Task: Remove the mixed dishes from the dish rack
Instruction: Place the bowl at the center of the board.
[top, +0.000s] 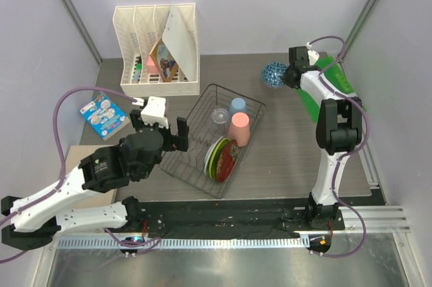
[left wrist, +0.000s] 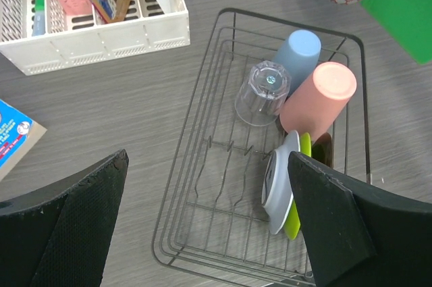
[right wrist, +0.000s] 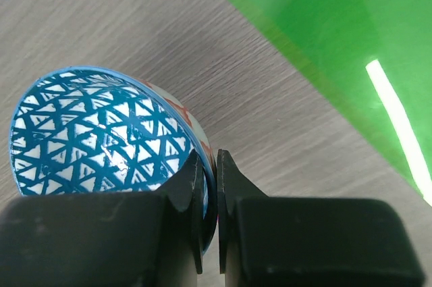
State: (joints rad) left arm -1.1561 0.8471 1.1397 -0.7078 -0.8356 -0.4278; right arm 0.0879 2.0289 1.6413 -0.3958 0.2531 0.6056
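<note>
- Left gripper: sits left of centre in the top view, over the left edge of the dish rack. Jaws are spread wide, with nothing between them. In the left wrist view its fingers frame the rack floor from the lower corners.
- Dish rack: black wire, centre of the top view, set at a slant on the grey table.
- Plates, lower right end of the rack, standing on edge: a white plate, a green-rimmed plate against it, and a red patterned plate furthest right.
- Pink cup: mouth down, just above the plates and touching a pale blue cup, also mouth down.
- Clear glass tumbler: inverted, just left of the two cups.
- Right gripper: upper right of the top view, outside the rack. Its jaws are nearly closed, pinching the rim of the blue patterned bowl, one finger inside and one outside. The bowl is tilted, open side up; whether it touches the table is unclear.
- Green sheet: lies flat, just right of the bowl.
- White slotted organizer: upper left, holding papers.
- Booklet: far left.
</note>
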